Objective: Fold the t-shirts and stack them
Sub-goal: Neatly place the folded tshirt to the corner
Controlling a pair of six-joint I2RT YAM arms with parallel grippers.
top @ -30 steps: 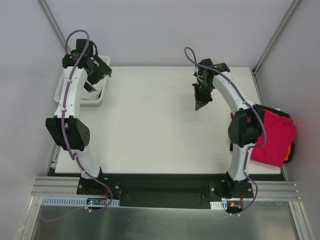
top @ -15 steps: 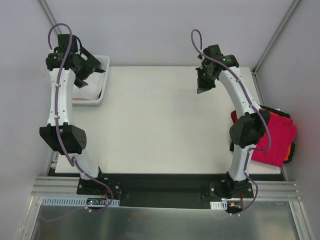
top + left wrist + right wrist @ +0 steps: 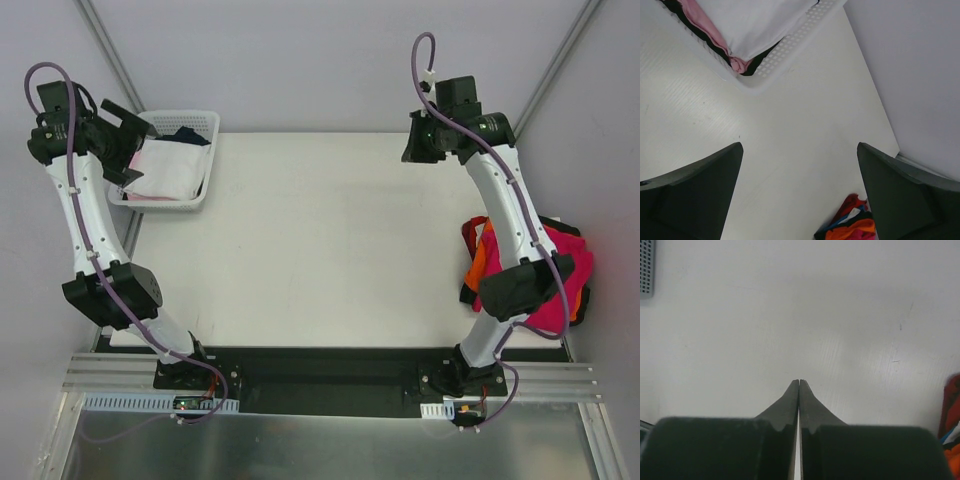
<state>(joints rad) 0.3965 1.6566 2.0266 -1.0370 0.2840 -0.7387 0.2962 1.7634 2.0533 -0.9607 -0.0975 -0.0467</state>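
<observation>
Several t-shirts (image 3: 568, 262) heaped, right edge of table (image 3: 300, 250)

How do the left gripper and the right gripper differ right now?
The left gripper is wide open; the right gripper is shut, with its fingers pressed together. The left gripper is at the basket in the far left corner; the right gripper is near the far right corner, beyond the t-shirts. Both hold nothing.
</observation>
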